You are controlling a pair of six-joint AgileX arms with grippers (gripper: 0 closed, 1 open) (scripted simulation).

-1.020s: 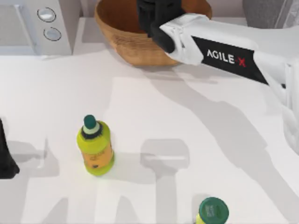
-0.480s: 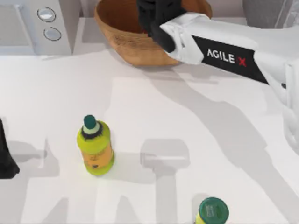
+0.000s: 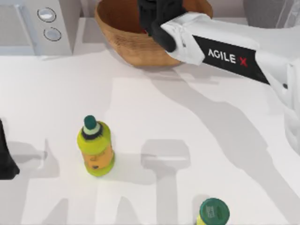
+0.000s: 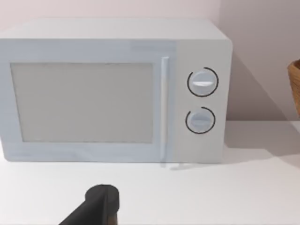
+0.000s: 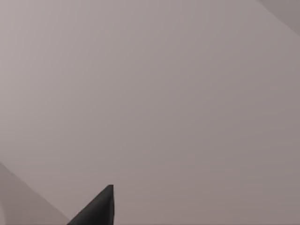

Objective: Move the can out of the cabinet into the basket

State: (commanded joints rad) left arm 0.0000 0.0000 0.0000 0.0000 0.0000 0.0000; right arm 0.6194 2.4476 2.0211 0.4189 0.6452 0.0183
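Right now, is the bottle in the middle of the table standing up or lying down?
Standing up. In the top view the bottle shows its green cap on top, its base on the white table.

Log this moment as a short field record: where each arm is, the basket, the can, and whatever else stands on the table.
right arm: reaches across the table's far side; right gripper is over the basket
basket: wooden, at the far edge, centre
can: cannot be made out; the gripper covers the basket's inside
left arm: parked; left gripper at the left edge
cabinet: grey, far right corner
microwave: white, two knobs, far left, door shut
bottles: one yellow-green bottle left of centre, a second bottle at the near edge
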